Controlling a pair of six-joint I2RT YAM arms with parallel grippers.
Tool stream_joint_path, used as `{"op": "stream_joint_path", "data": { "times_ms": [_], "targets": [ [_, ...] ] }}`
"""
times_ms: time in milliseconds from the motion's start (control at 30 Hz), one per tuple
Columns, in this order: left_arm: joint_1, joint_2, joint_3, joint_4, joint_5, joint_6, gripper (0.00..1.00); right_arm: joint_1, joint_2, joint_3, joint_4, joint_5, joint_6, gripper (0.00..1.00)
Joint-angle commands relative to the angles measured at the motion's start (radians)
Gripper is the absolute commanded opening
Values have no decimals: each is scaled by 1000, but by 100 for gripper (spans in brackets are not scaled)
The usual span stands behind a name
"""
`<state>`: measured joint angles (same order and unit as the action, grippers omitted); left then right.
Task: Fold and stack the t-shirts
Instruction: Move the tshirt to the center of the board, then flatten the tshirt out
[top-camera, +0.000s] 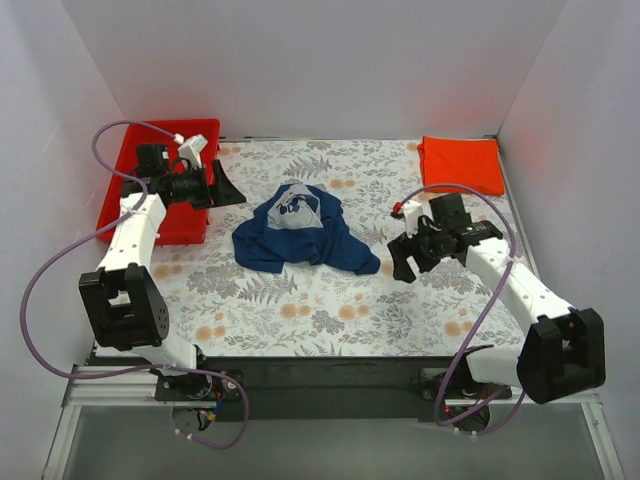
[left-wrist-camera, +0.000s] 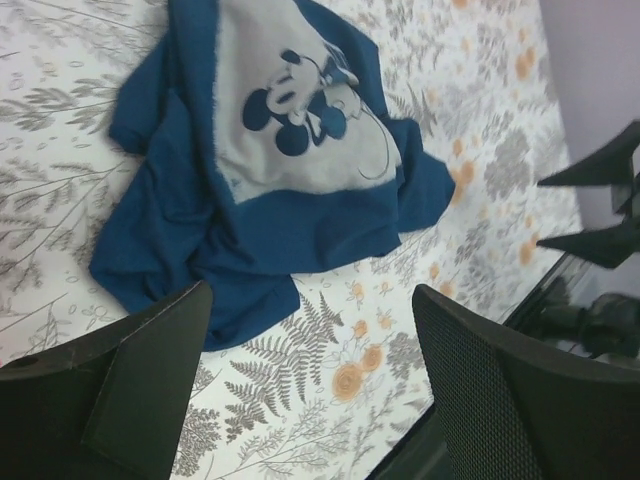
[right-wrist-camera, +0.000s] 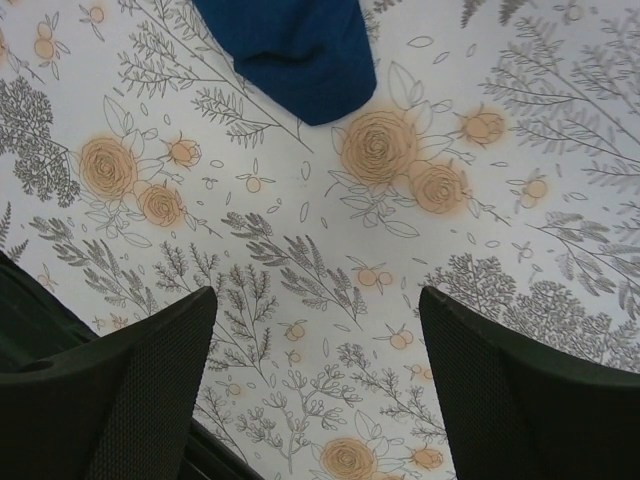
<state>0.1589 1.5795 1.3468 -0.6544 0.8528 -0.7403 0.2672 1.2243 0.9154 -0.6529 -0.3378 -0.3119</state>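
The navy blue t-shirt (top-camera: 300, 232) with a white cartoon print lies crumpled in the middle of the floral cloth; it fills the upper part of the left wrist view (left-wrist-camera: 260, 170), and one sleeve tip shows in the right wrist view (right-wrist-camera: 300, 50). The orange-red t-shirt (top-camera: 461, 163) lies folded square at the back right corner. My left gripper (top-camera: 222, 188) is open and empty, held above the table to the left of the navy shirt, by the red tray. My right gripper (top-camera: 405, 262) is open and empty, above the cloth just right of the navy shirt's sleeve.
A rigid red plastic tray (top-camera: 125, 205) stands at the back left, under the left arm. White walls close in the table on the left, back and right. The black front edge runs along the near side (top-camera: 330, 372).
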Motion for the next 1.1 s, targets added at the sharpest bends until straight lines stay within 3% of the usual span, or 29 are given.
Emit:
{"op": "stream_joint_path", "data": {
  "times_ms": [0, 133, 233, 500, 600, 833, 933, 1067],
  "targets": [
    [-140, -75, -40, -65, -116, 183, 79, 78, 85, 48, 45, 62, -39, 86],
    [-238, -64, -122, -85, -221, 246, 70, 167, 193, 85, 76, 117, -47, 78],
    [-271, -61, -179, -80, -258, 259, 64, 211, 268, 108, 111, 154, -43, 77],
    [-416, -95, -360, 16, -432, 352, 59, 227, 434, 191, 154, 166, -6, 75],
    [-443, -84, -382, 61, -455, 367, 52, 228, 474, 218, 153, 149, 4, 73],
    [-513, -15, -388, 131, -526, 389, 52, 228, 540, 258, 150, 128, 20, 68],
    [-553, 23, -394, 150, -551, 394, 58, 230, 567, 278, 147, 134, 23, 55],
    [-576, 53, -408, 205, -629, 392, 58, 228, 567, 293, 131, 126, 27, 36]
  ]
}}
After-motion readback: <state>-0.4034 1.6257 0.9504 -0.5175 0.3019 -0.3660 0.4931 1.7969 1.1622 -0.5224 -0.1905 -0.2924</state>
